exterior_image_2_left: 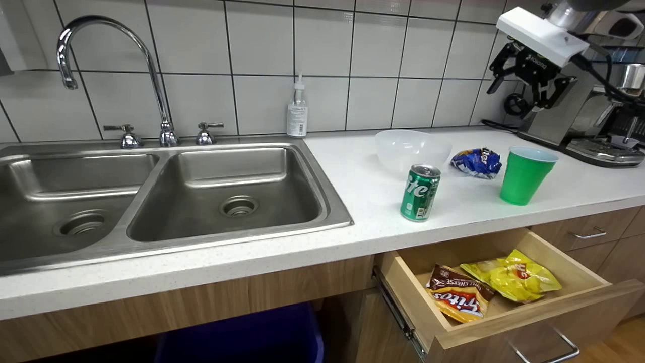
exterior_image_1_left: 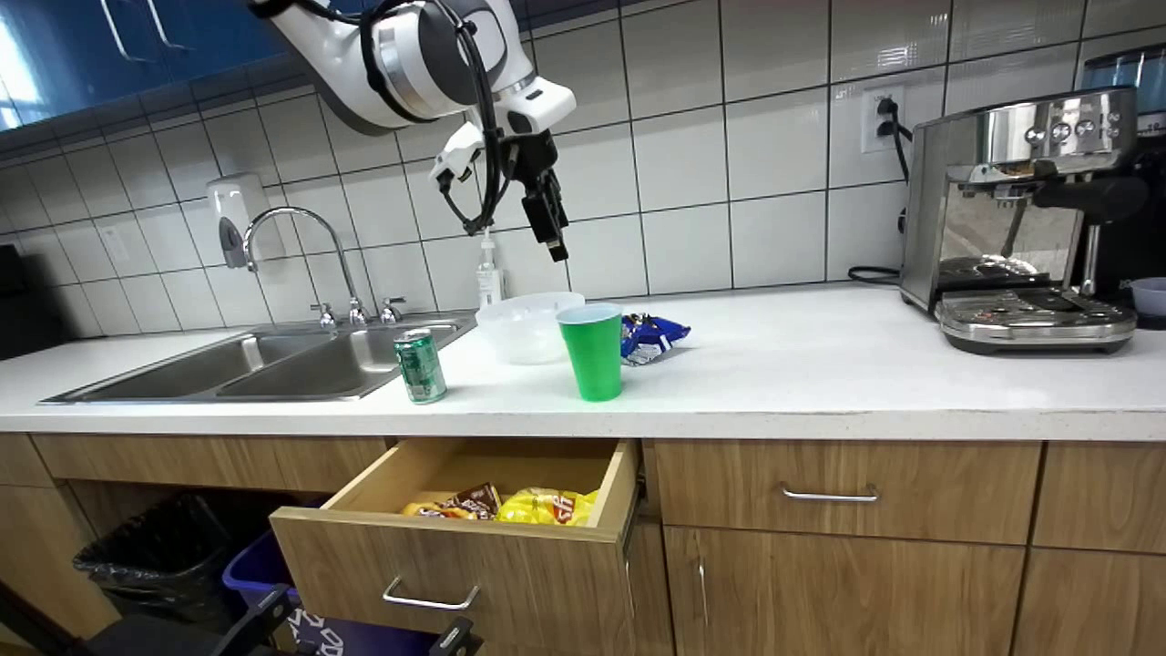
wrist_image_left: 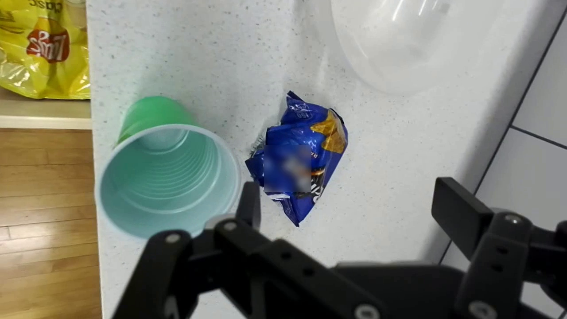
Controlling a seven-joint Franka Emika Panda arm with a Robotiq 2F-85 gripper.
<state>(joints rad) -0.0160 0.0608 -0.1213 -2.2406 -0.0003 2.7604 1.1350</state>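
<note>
Rising at the back edge, a tiled wall (exterior_image_1_left: 774,146) backs the speckled white bench (exterior_image_1_left: 820,364). Under the front edge a drawer (exterior_image_1_left: 528,574) stands pulled out, that part evidently done. Above the bench hangs the gripper (wrist_image_left: 350,197), spread wide, grasping nothing. Near the back edge sits a clear bowl (exterior_image_2_left: 408,150); the drawer holds a yellow bag (exterior_image_2_left: 519,277) and a brown bag (exterior_image_2_left: 458,295). By the front edge stands a green cup (exterior_image_1_left: 592,355); the blue packet (wrist_image_left: 305,133), just behind it, looks left to handle.
</note>
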